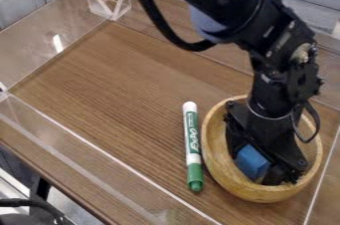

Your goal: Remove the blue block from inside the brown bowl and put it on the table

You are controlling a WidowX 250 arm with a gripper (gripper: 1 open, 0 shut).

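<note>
The brown bowl [229, 179] sits on the table [119, 80] at the front right. The blue block [249, 158] lies inside it, only a small part of it showing. My black gripper [261, 157] points straight down into the bowl, open, its fingers on either side of the block and covering most of it. Whether the fingers touch the block I cannot tell.
A green and white marker [193, 145] lies on the table just left of the bowl, almost touching its rim. Clear acrylic walls [54, 42] run around the table's edges. The dark arm [233, 10] reaches in from the top.
</note>
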